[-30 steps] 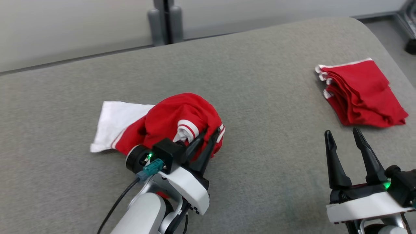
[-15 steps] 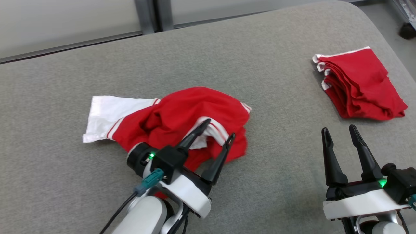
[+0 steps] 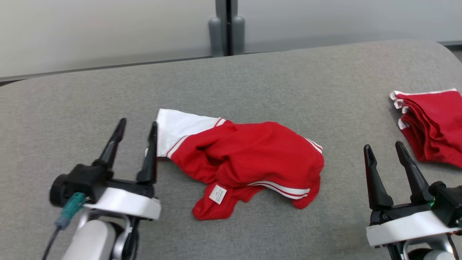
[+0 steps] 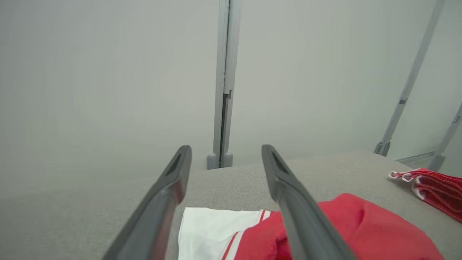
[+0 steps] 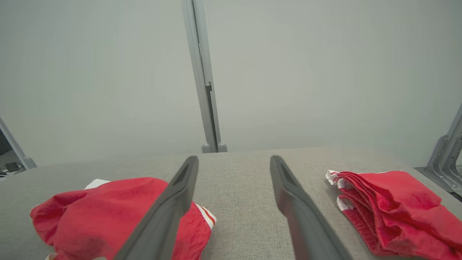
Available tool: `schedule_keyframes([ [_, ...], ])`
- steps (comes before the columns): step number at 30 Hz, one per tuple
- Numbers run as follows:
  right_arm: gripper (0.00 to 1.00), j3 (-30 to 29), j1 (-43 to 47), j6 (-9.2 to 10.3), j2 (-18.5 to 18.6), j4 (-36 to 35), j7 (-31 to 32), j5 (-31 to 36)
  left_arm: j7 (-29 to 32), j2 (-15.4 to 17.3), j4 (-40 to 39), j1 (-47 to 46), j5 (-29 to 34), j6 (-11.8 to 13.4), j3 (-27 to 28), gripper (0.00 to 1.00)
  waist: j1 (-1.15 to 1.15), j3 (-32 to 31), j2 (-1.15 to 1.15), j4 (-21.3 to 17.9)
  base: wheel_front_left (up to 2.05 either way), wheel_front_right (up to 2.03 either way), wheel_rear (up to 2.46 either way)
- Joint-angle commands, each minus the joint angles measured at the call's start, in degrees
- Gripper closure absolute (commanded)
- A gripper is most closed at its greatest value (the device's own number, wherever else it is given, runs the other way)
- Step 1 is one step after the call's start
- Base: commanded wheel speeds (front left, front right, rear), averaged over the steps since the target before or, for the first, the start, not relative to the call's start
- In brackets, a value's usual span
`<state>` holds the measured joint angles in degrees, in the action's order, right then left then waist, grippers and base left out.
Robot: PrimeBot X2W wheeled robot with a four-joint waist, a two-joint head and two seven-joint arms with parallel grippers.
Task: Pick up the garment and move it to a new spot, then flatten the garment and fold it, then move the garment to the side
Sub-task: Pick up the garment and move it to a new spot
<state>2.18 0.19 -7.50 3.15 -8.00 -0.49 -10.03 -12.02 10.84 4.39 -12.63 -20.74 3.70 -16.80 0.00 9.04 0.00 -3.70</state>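
Crumpled red garment [image 3: 249, 159] is lying left-to-right on the worktop [image 3: 252, 83], white end pointing left; left end effector [image 3: 138, 122] and right end effector [image 3: 383, 145] are gaping, empty

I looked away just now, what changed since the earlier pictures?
The left gripper opened, let go of the garment and drew back to its left. The garment now lies loose on the table. The right gripper stayed open and idle; the folded stack stayed put.

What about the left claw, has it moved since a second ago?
Yes. The left claw has let go and pulled left, away from the folded red stack, now open beside the white end of the garment.
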Motion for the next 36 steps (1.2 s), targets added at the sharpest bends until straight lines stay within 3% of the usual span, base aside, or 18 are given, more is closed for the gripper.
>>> schedule_keyframes([
  [1, 0.00, -0.34, 1.03, 0.02, 0.27, -0.38, 0.47, 0.31, -0.83, 1.00, 0.58, 1.03, -0.59, 0.64, 1.71, 0.00, 0.00, -1.88, 0.00, 2.19, 0.00, 0.00, 0.00],
  [5, 0.00, -0.49, 2.21, 0.02, 0.29, -0.97, 1.40, 0.26, -2.07, 2.84, 1.84, 3.43, -1.39, 1.60, 5.38, 0.00, 0.00, -3.45, 0.00, 3.67, 0.00, 0.00, 0.00],
  [10, 0.00, -0.96, 3.59, 0.02, 0.39, -1.29, 2.05, -0.10, -2.64, 4.26, 3.09, 5.45, -2.28, 0.94, 7.34, 0.00, 0.00, -4.91, 0.00, 4.53, 0.00, 0.00, 0.00],
  [19, 0.00, -1.43, 7.50, 0.02, 1.06, -1.50, 4.04, -0.18, -0.79, 5.11, 2.92, 11.49, -3.97, -0.07, 6.63, 0.00, 0.00, -9.65, 0.00, 4.86, 0.00, 0.00, 0.00],
  [36, 0.00, -2.57, 10.27, 0.02, 1.35, -3.03, 5.80, 0.11, 2.63, 6.31, -0.51, 15.31, -3.63, 1.34, 4.95, 0.00, 0.00, -11.64, 0.00, 5.46, 0.00, 0.00, 0.00],
])
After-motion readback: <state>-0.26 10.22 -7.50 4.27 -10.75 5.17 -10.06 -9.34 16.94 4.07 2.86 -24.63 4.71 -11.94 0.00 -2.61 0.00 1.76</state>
